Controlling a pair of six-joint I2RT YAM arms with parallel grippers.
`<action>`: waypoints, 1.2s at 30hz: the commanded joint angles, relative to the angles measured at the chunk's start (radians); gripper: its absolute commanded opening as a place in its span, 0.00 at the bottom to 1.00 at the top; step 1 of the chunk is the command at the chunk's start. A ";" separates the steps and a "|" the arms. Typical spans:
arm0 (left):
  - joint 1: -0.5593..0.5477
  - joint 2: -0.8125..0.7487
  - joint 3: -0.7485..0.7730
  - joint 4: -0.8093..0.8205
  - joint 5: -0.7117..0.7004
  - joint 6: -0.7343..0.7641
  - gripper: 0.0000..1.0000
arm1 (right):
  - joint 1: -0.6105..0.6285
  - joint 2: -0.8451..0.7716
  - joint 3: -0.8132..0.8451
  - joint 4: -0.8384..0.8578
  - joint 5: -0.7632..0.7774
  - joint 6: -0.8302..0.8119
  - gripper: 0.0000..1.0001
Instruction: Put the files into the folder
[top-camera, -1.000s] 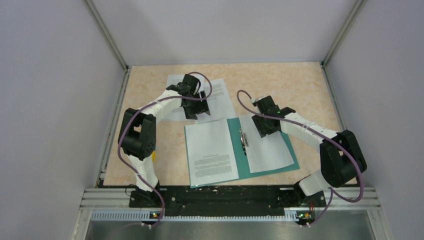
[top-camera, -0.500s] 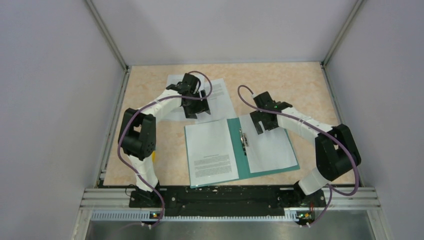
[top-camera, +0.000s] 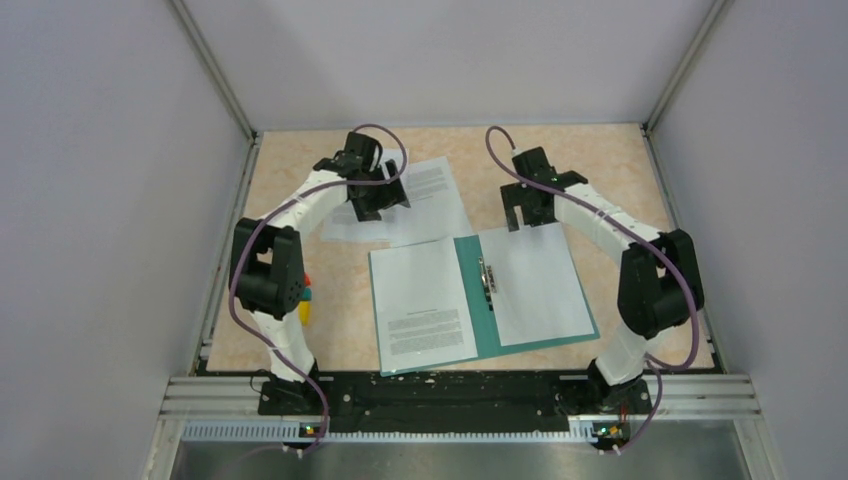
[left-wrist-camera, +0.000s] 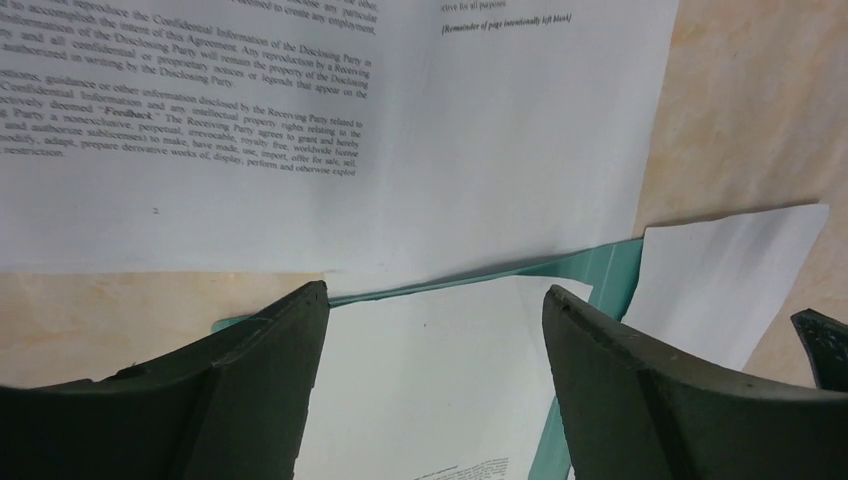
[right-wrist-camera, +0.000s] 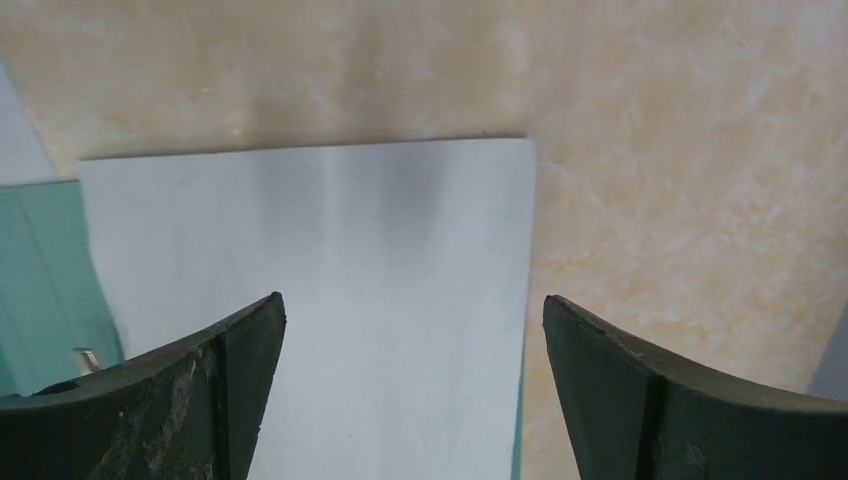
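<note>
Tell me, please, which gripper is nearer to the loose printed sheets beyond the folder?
Left. The left gripper hangs over the loose printed sheets; the right gripper sits to their right, above the far edge of the blank page in the folder.

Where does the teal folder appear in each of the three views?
Top external: the folder lies open at centre.
Left wrist: its teal edge, lower middle to right.
Right wrist: teal patch at the left edge.
Shared landmark: the blank sheet on its right half.

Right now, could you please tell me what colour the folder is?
The folder is teal green, plain and unpatterned. The top view shows it best.
</note>
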 joint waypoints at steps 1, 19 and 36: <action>0.063 -0.070 0.042 0.057 0.011 0.011 0.84 | 0.003 0.067 0.117 0.044 -0.184 0.082 0.99; 0.354 0.132 0.182 0.086 0.006 0.064 0.94 | 0.041 0.694 0.827 0.095 -0.509 0.168 0.99; 0.339 0.330 0.274 -0.012 0.005 0.059 0.95 | 0.041 0.707 0.712 0.196 -0.620 0.256 0.99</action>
